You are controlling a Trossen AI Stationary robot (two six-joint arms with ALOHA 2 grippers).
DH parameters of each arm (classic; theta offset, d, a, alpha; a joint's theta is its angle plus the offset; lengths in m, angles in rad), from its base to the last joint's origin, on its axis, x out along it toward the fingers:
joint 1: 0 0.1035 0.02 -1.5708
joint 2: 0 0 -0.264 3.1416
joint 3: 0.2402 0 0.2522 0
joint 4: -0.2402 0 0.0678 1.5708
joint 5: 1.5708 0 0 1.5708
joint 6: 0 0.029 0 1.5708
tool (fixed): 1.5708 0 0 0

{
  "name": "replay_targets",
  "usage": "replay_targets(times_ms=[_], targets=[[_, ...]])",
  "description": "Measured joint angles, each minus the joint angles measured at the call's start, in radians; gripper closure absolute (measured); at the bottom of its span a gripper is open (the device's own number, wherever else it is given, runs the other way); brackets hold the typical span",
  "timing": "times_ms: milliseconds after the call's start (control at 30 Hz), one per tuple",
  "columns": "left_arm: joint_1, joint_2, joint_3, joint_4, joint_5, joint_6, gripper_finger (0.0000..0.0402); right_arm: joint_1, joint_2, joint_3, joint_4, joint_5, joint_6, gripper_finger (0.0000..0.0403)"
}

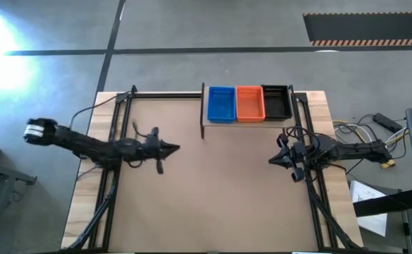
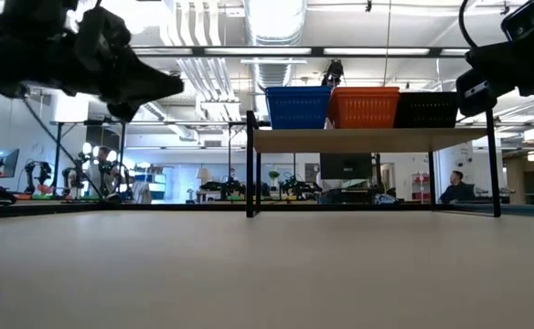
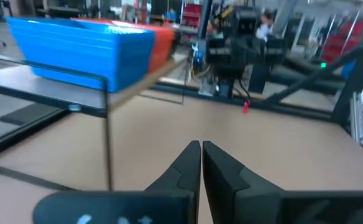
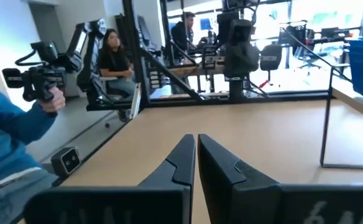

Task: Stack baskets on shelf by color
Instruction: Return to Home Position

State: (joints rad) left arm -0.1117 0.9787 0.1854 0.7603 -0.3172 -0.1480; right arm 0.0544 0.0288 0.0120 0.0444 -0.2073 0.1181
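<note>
A blue basket (image 1: 221, 104), an orange basket (image 1: 250, 103) and a black basket (image 1: 276, 102) stand side by side on the shelf (image 1: 203, 113) at the table's far edge; how many are stacked in each pile I cannot tell. In the low view the blue basket (image 2: 297, 107), orange basket (image 2: 365, 106) and black basket (image 2: 426, 109) rest on the shelf's plank (image 2: 368, 139). My left gripper (image 1: 175, 147) is shut and empty over the table's left half, pointing right. My right gripper (image 1: 271, 161) is shut and empty at the right side, pointing left.
Dark frame rails run along the table's left side (image 1: 114, 141) and right side (image 1: 312, 183). The bare wooden tabletop (image 1: 220, 190) lies between the arms. Cables (image 1: 375, 130) and papers (image 1: 368, 204) lie off the right edge. People show in the room beyond (image 4: 110, 59).
</note>
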Motion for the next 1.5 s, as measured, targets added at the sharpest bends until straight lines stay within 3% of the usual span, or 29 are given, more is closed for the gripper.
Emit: replay_targets(times_ms=[233, 333, 500, 700, 867, 1067, 1500], targets=[[0.112, -0.271, -0.177, -0.028, 0.045, -0.003, 0.0402, 0.0, 0.009, 0.0, -0.006, 0.028, 0.015, 0.039], [0.118, -0.364, -0.175, -0.162, 0.047, -0.004, 0.0402, 0.0, 0.009, 0.0, -0.006, 0.028, 0.025, 0.039], [0.118, -0.48, -0.177, -0.226, 0.062, 0.028, 0.0402, 0.0, 0.009, -0.001, -0.006, 0.028, 0.04, 0.039], [0.118, -0.698, -0.177, -0.406, 0.233, 0.077, 0.0402, 0.0, 0.014, -0.001, -0.007, 0.028, 0.04, 0.039], [0.119, -0.964, -0.178, -0.638, 0.187, 0.108, 0.0402, 0.0, 0.021, -0.001, -0.008, 0.028, 0.038, 0.039], [0.125, -0.908, -0.179, -0.715, 0.175, 0.147, 0.0402, 0.004, 0.027, -0.001, -0.012, 0.049, 0.002, 0.039], [0.125, -0.83, -0.18, -0.713, 0.194, 0.155, 0.0402, 0.005, 0.053, -0.002, -0.013, 0.059, -0.032, 0.039]])
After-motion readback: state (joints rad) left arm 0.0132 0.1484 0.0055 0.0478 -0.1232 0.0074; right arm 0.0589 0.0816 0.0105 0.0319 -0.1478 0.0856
